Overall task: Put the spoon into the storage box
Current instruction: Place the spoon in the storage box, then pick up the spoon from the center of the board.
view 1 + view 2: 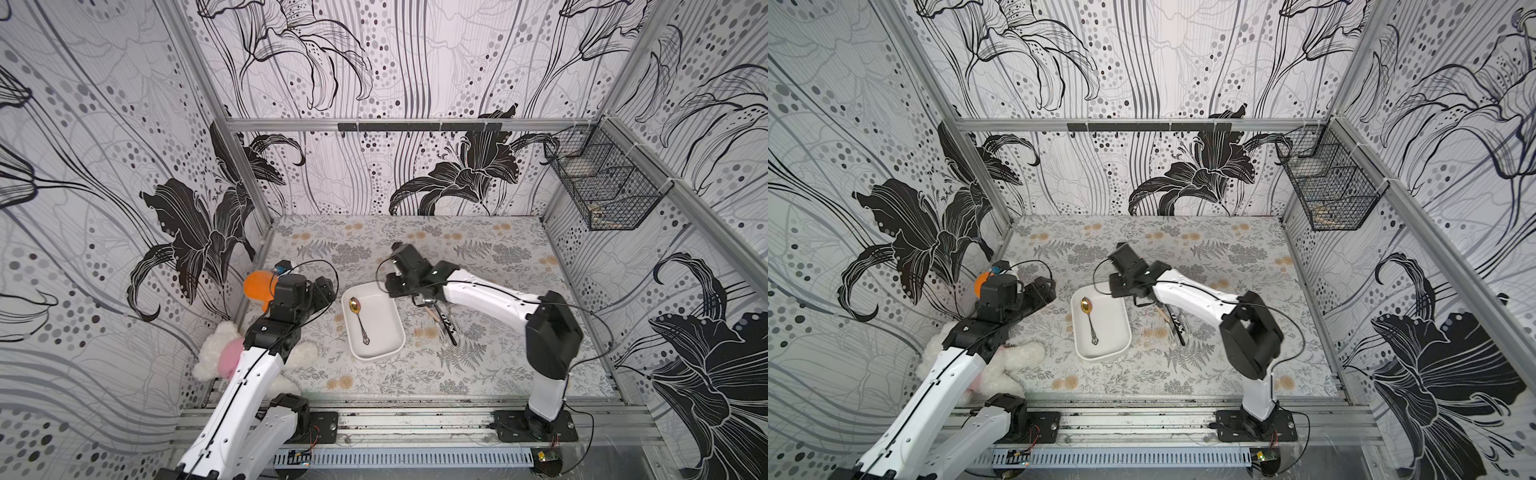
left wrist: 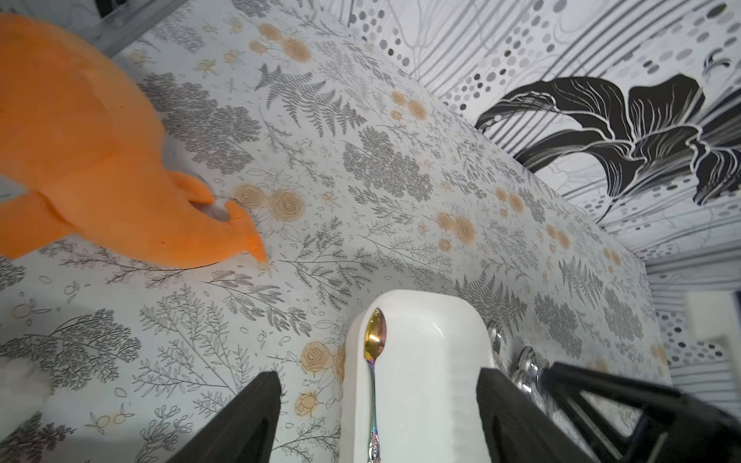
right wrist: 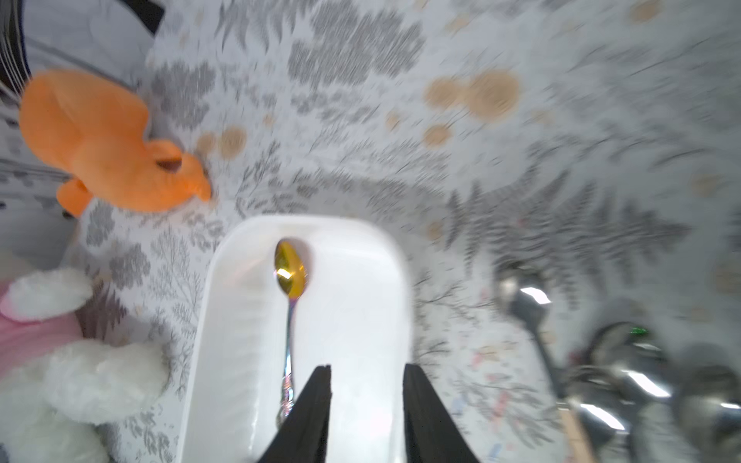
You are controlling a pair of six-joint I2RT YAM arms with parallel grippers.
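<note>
I see the spoon (image 1: 360, 322) inside the storage box (image 1: 384, 332). My right pincer (image 3: 367, 368), at its one o'clock, stands apart; my left pincer (image 2: 377, 373) stands apart too.

The bench (image 1: 478, 249) wears a pale cover printed with grey ferns and tan roses. An orange plush toy (image 1: 257, 286) lies against its left edge, about halfway back. A white plush toy (image 1: 216, 349) with a pink patch sits near the front left corner, partly hidden. Right of the bench's middle lies a small heap of cutlery (image 1: 444, 320): shiny metal spoons, a wooden handle and a black handle with white lettering, overlapping one another. A black wire mesh basket (image 1: 602, 183) hangs on the right wall above the back right corner. A black hook rail (image 1: 419, 126) runs along the back wall.
</note>
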